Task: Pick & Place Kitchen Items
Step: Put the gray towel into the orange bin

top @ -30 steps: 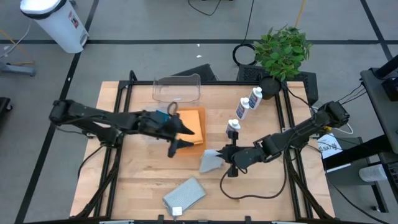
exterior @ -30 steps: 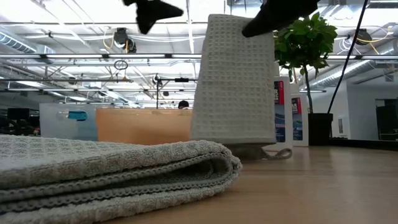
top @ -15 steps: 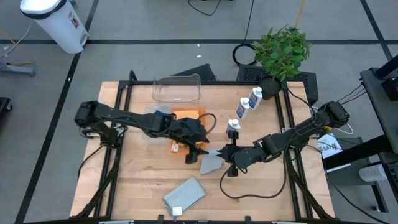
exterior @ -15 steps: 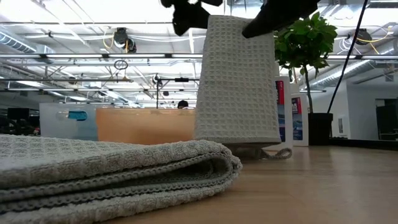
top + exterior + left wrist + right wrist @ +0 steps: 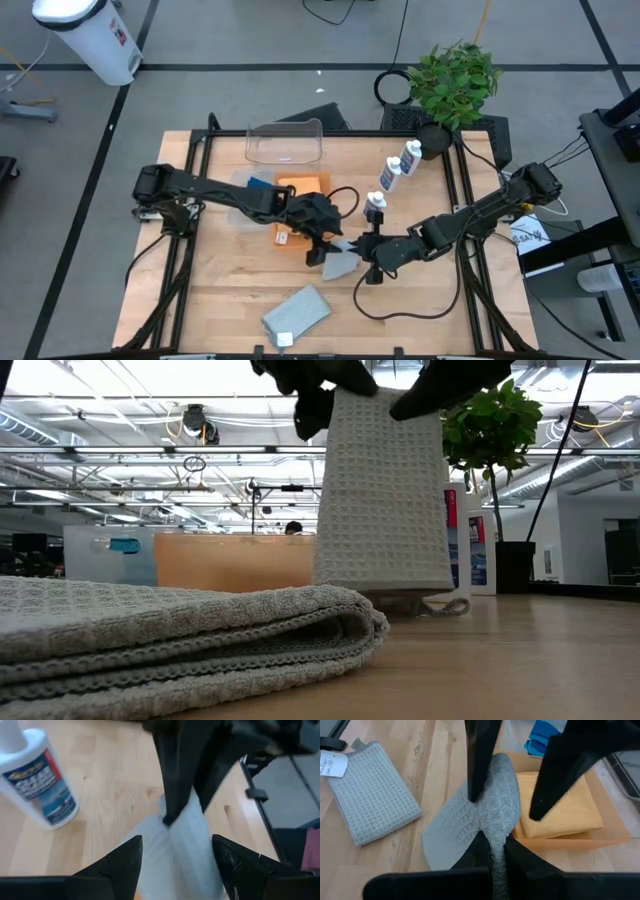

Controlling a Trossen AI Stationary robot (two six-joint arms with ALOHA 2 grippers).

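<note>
A grey waffle cloth [image 5: 380, 490] hangs upright at mid-table with my right gripper [image 5: 492, 847] shut on its top. My left gripper [image 5: 177, 865] has come in from the table's left. It is open, with one finger on each side of the cloth's upper part [image 5: 492, 795]. A second grey cloth [image 5: 297, 312] lies folded near the front edge. An orange cloth [image 5: 303, 200] lies flat behind the hanging one, with blue sponges [image 5: 258, 183] to its left. Three white bottles [image 5: 390, 175] stand in a slanting row at the right rear. My left gripper's fingers [image 5: 479, 765] straddle the cloth's top; whether they touch it, I cannot tell. My right gripper pinches the cloth's bunched upper end [image 5: 495, 827] between its two fingers, coming from the table's right and slanting down. The cloth hangs below the fingers, and its lower end [image 5: 405, 600] rests on the table.
A clear tub [image 5: 285, 143] stands at the far edge, and a potted plant [image 5: 455, 80] beyond the far right corner. The nearest bottle [image 5: 40, 785] stands close behind both grippers. Bare wood lies to the front left.
My left gripper has travelled from above the orange cloth toward the table's right and near side, sinking and tipping further down. It has stayed open and now brackets the hanging cloth's top. My right gripper and the cloth have kept still.
</note>
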